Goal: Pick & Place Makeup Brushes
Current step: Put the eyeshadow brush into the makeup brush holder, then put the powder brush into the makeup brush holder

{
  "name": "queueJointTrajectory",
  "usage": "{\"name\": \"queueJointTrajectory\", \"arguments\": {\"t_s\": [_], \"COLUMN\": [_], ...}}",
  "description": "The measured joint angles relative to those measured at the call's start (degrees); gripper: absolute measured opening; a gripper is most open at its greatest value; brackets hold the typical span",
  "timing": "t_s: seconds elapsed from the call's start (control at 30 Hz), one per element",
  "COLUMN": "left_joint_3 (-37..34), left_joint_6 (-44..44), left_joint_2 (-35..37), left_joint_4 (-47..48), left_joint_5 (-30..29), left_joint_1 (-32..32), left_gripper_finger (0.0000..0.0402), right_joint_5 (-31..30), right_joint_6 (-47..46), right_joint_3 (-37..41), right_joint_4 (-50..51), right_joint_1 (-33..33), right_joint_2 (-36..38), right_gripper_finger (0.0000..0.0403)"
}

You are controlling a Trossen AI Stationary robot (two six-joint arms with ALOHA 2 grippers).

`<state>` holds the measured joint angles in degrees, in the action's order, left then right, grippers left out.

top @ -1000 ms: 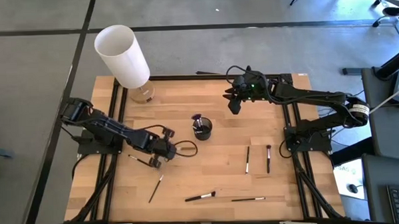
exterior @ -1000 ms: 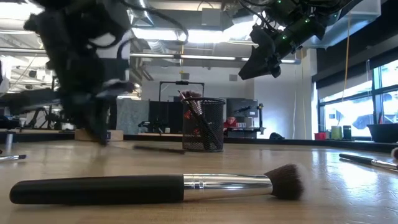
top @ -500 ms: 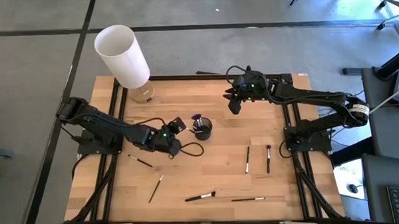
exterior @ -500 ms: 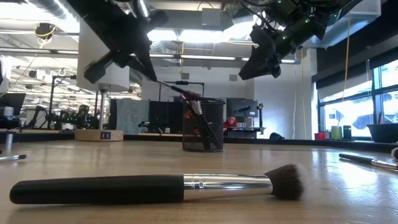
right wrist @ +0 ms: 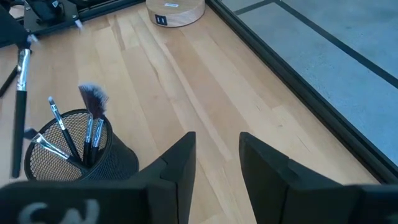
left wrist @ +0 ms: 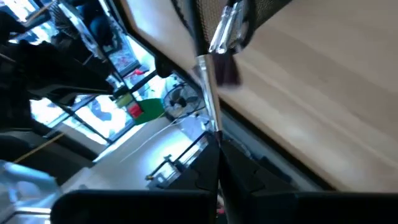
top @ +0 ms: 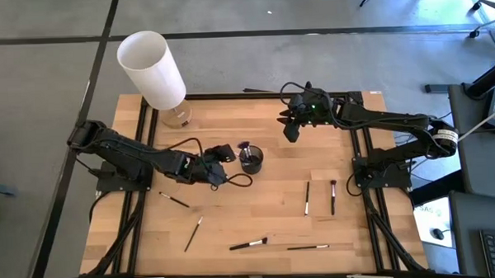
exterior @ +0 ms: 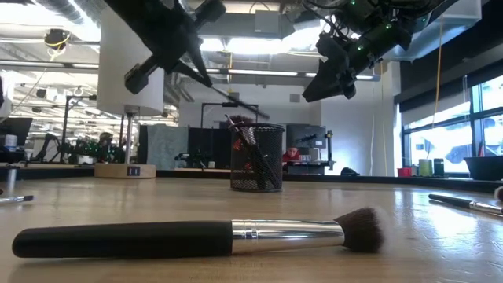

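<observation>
My left gripper (top: 221, 153) hangs raised just left of the black mesh cup (top: 252, 161), shut on a thin makeup brush (exterior: 224, 94). The brush slants down from the fingers, and its free dark end (exterior: 253, 115) hovers over the cup's rim (exterior: 257, 126). Several brushes stand in the cup (right wrist: 74, 155), one with purple bristles (right wrist: 93, 96). My right gripper (top: 290, 133) waits open, high above the table's far right part. Loose brushes lie flat on the wood: two at the left (top: 174, 199) (top: 193, 233), two near the front edge (top: 248, 244) (top: 308, 247), two at the right (top: 307, 198) (top: 333, 196). My left gripper pinches the brush between its two fingers at the end by the silver ferrule (left wrist: 209, 106). The fingers come slanting from above and from the table's left. The brush is lifted clear and sticks out along the fingers, tilted down, its dark handle (right wrist: 18, 130) toward the cup.
A lamp with a white shade (top: 152, 68) and a round wooden base (top: 178, 117) stands at the far left corner. My left arm's own cable loops in the air beside its gripper. A black frame (top: 229, 97) borders the table. Bare wood lies between the cup and the right-hand brushes.
My left gripper has risen from the table surface at the left and swung toward the cup, turning as it went. The brush it holds has been lifted clear, and its free end now hangs over the cup's rim. My right arm has kept still.
</observation>
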<state>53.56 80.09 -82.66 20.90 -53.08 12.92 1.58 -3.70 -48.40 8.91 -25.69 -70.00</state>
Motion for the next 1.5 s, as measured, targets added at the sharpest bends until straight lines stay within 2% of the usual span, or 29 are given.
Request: {"name": "queueJointTrajectory", "arguments": {"t_s": [0.2,0.63,0.83,1.17,1.27,1.33,1.5], "left_joint_3": [0.0,-0.02,-0.02,-0.02,-0.03,-0.04,-0.04], "left_joint_6": [5.34,11.1,13.61,13.47,8.51,0.35,-33.71], "left_joint_2": [0.25,0.08,0.07,0.03,0.01,0.01,0.01], "left_joint_4": [-1.9,-1.65,-5.14,-7.03,-7.04,-7.04,-5.2], "left_joint_5": [0.22,0.62,5.3,6.54,6.35,5.67,3.22], "left_joint_1": [-0.73,-7.26,-7.92,-7.88,-7.69,-7.45,-6.85], "left_gripper_finger": [0.0002,0.0005,0.0008,0.0046,0.0062,0.0072,0.0083], "right_joint_5": [-0.01,0.0,-0.02,-0.02,0.04,0.55,4.05], "right_joint_6": [-0.04,-0.11,-0.11,-0.47,-1.91,-3.03,-4.5], "right_joint_3": [0.0,0.0,0.0,0.0,0.0,0.0,-0.59], "right_joint_4": [-0.02,-0.02,-0.04,-0.04,-0.02,0.69,12.09], "right_joint_1": [0.0,0.0,0.0,0.0,0.0,0.12,0.15], "right_joint_2": [0.0,0.0,0.0,0.0,0.0,0.0,0.02], "right_gripper_finger": [0.0123,0.0123,0.0123,0.0123,0.0123,0.0123,0.0123]}}
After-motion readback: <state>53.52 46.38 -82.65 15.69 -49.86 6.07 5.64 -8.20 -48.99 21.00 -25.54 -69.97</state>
